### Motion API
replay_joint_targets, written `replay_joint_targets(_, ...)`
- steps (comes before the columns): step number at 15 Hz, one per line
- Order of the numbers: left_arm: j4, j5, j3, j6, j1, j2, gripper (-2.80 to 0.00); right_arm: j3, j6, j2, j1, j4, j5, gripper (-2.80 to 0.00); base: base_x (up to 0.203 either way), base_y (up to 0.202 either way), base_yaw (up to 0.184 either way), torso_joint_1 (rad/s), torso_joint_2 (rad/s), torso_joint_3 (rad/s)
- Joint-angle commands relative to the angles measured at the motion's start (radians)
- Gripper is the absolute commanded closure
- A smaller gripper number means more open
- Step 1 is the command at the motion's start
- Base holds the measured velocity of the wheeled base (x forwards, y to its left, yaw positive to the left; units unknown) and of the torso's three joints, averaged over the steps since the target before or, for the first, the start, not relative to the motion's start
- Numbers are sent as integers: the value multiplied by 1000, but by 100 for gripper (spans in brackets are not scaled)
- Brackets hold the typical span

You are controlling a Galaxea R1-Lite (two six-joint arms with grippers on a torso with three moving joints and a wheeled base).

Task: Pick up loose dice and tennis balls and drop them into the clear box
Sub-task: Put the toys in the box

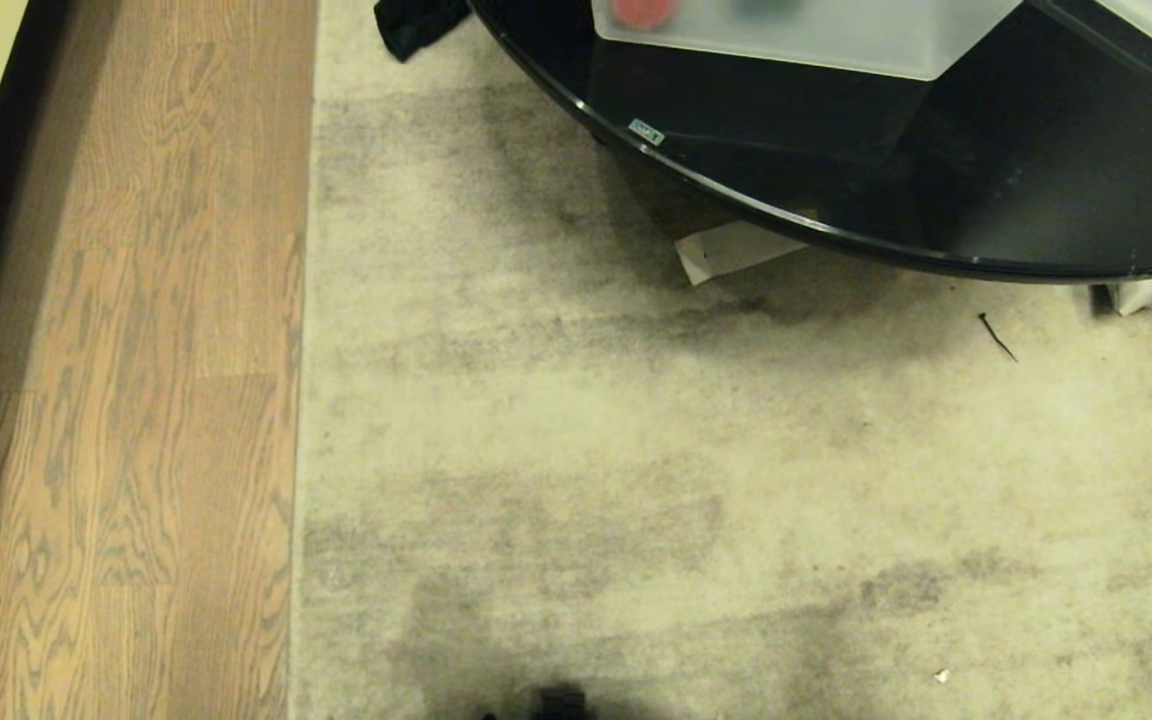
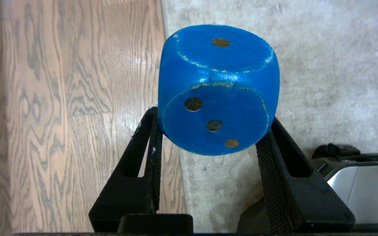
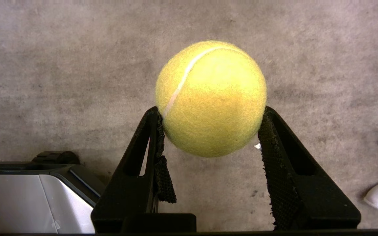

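Clamped between the two padded fingers of the left claw (image 2: 208, 131) sits the blue die (image 2: 218, 88), held off the ground with its three-pip face turned back toward the wrist and a one-pip face on the far side; beneath this claw the edge of the grey carpet (image 2: 323, 65) meets the wood floor (image 2: 61, 98). Just as near its own camera, the right claw (image 3: 210, 131) grips a tennis ball (image 3: 210, 98) by its sides, the white seam curving over the ball's far half, with only carpet below it. A loose strip of black pad hangs from one finger (image 3: 164, 177) of that claw. Neither claw shows in the head view. Well ahead of both claws, the clear box (image 1: 806, 35) rests on the black round worktop (image 1: 936, 180), with a red shape (image 1: 644, 12) and a dark green one showing dimly through its wall.
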Motion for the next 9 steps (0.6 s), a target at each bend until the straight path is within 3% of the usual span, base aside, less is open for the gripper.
replay_joint_targets(1,-1,0,3,0,0,0,0,2,0,0,0,0,0,0,0,0,0,7,-2,193)
replay_joint_targets(9,-1,1,3,-3,0,0,0,1,0,0,0,0,0,0,0,0,0,3,3,195)
